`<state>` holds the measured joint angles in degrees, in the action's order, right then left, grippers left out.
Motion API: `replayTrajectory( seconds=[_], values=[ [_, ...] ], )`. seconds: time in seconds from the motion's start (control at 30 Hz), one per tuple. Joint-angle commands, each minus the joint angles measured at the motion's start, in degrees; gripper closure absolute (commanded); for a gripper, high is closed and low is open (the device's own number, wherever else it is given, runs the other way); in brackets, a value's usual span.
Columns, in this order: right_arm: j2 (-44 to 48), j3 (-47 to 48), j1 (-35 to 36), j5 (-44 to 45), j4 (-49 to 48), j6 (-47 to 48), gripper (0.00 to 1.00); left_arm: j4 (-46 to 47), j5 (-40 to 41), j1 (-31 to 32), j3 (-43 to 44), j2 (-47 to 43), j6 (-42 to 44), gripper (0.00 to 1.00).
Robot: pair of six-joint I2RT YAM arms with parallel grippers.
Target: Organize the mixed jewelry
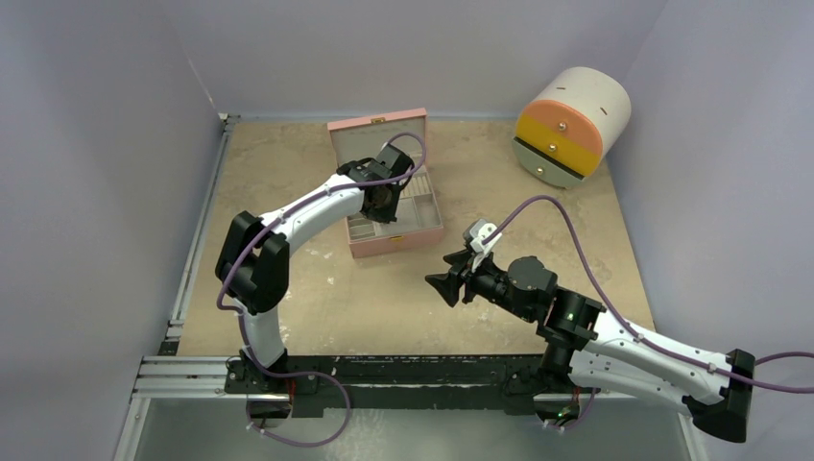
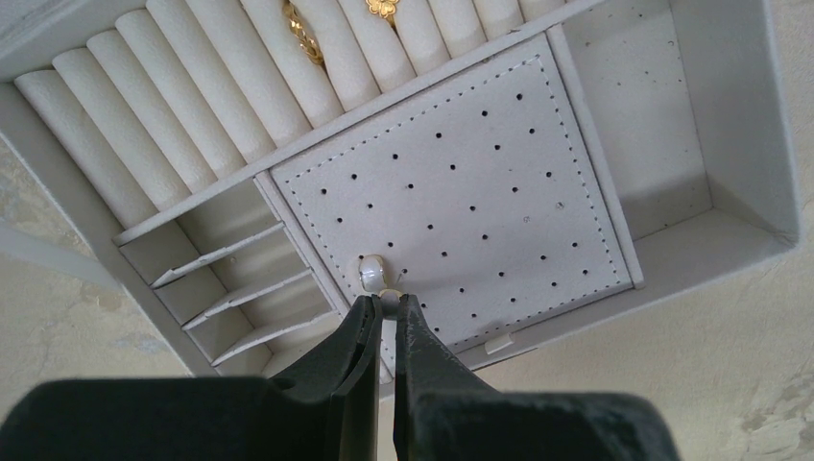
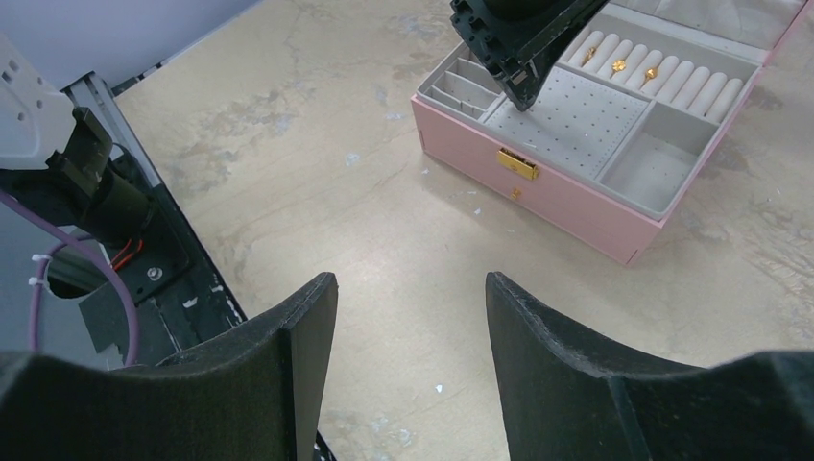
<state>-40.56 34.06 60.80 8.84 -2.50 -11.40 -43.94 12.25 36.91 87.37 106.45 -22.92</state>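
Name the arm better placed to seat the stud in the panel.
Left. The left gripper is shut on the stud at the perforated panel; the right gripper hangs open apart from the box.

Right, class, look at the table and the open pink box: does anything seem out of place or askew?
No: the round drawer unit at the far right corner stands upright. In the pink box, the left hand pinches a white-beaded stud; nothing there looks spilled.

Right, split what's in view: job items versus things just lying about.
For the job: white stud pinched in the left fingers; gold pieces in the ring rolls; pink box.
Lying about: round drawer unit; right fingers, open, holding nothing.
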Motion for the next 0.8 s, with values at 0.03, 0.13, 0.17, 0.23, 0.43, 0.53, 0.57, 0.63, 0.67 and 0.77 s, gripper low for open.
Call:
replayTrajectory(
  seconds=[0.03, 0.13, 0.17, 0.23, 0.43, 0.53, 0.57, 0.63, 0.67, 0.77],
  values=[
    [-0.3, 2.1, 0.2, -0.8, -3.1, -0.5, 0.39, 0.5, 0.1, 0.4, 0.2, -1.5, 0.6, 1.00],
    [-0.3, 2.0, 0.2, -0.9, -3.1, -0.5, 0.39, 0.7, 0.4, 0.4, 0.6, -1.3, 0.5, 1.00],
    [-0.3, 2.0, 0.2, -0.9, -3.1, -0.5, 0.39, 0.8, 0.5, 0.4, 0.7, -1.3, 0.4, 1.00],
    [-0.2, 1.9, 0.2, -1.0, -3.1, -0.6, 0.39, 1.1, 0.6, 0.3, 0.8, -1.3, 0.3, 1.00],
    [0.1, 1.6, 0.2, -1.0, -3.3, -0.7, 0.39, 1.5, 1.1, -0.1, 1.4, -0.8, 0.2, 1.00],
    [0.1, 1.5, 0.2, -1.0, -3.5, -0.9, 0.39, 1.6, 1.1, -0.2, 1.8, -0.4, 0.1, 1.00],
    [0.1, 1.5, 0.2, -1.1, -3.5, -0.9, 0.39, 1.7, 1.1, -0.2, 1.8, -0.4, 0.1, 1.00],
    [0.0, 1.4, 0.2, -1.1, -3.7, -1.0, 0.39, 1.8, 0.9, -0.3, 1.9, -0.2, 0.1, 1.00],
    [0.0, 1.4, 0.2, -1.1, -3.7, -1.0, 0.39, 1.8, 0.8, -0.3, 2.0, -0.2, 0.1, 1.00],
    [0.0, 1.3, 0.2, -1.1, -3.8, -1.0, 0.39, 2.0, 0.6, -0.2, 1.9, -0.1, 0.1, 1.00]
  ],
)
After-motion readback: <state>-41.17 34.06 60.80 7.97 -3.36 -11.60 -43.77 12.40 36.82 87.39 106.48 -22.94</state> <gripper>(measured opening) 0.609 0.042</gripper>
